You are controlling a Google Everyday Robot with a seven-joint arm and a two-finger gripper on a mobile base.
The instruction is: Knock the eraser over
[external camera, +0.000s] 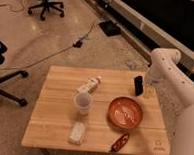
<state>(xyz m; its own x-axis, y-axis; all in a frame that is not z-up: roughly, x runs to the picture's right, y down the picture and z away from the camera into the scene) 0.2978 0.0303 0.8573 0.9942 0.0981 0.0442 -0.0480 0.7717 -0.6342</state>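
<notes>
The eraser (138,85) stands upright near the table's (52,124) far right edge, the gripper (147,90) just right of it. The red bowl (124,112) crowds its near side; bare wood lies left, toward the small bottle (89,84).

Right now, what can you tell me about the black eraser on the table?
The eraser is a small black block, taller than wide, with plain dark sides. It stands upright on the wooden table, near the far right edge, behind the red bowl and apart from it. The claw hangs just to its right; they do not touch.
</notes>
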